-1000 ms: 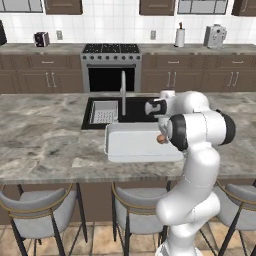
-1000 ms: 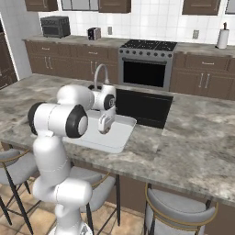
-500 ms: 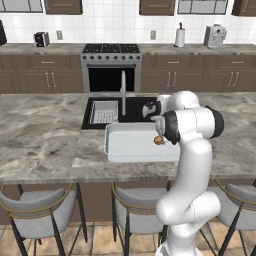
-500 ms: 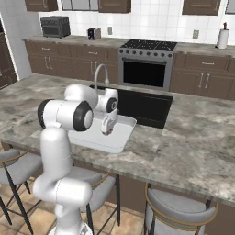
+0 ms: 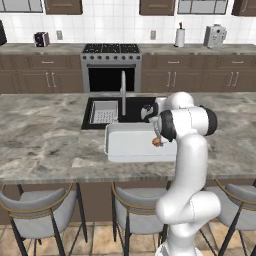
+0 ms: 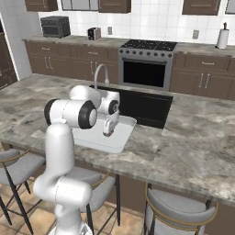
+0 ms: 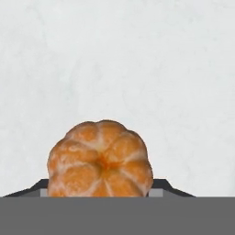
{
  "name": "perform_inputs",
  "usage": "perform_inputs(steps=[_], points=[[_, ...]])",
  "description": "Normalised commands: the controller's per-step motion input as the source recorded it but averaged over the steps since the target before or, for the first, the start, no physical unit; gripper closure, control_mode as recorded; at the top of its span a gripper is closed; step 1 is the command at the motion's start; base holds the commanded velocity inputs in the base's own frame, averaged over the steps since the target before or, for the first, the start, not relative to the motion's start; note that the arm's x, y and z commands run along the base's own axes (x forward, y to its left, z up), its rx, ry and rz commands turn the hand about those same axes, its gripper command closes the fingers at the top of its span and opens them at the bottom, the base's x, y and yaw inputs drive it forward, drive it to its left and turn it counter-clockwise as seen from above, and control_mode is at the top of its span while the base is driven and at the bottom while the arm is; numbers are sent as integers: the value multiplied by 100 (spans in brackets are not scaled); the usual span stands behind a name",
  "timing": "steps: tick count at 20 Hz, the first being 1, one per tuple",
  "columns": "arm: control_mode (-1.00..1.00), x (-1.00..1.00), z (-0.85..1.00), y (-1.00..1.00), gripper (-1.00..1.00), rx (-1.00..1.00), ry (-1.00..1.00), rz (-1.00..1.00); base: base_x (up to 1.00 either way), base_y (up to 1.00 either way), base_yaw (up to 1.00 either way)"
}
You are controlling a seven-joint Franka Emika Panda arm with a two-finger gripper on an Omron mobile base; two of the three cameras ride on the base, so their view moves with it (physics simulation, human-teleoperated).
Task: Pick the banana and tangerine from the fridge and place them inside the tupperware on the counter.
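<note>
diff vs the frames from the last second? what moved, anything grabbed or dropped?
The arm swung further over the tupperware, carrying the claw toward its middle. The tangerine stays clamped between the fingertips, hanging above the white floor of the container; nothing released. The tupperware, the counter and the base views themselves did not shift.

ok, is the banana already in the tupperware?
No. In the left base view the tupperware floor is bare white, with just the tangerine held in the gripper above it.
</note>
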Motion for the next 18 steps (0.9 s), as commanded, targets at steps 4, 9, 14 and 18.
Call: perform_inputs(steps=[4,9,14,18], points=[[-100,-3,-29,0,-100,-3,-13,0,0,0,0],[-100,-27,0,0,-100,0,-9,-8,0,0,0],[-100,-19,18,0,-100,0,-4,-17,0,0,0],[-100,-1,44,0,-100,0,0,-27,0,0,0]])
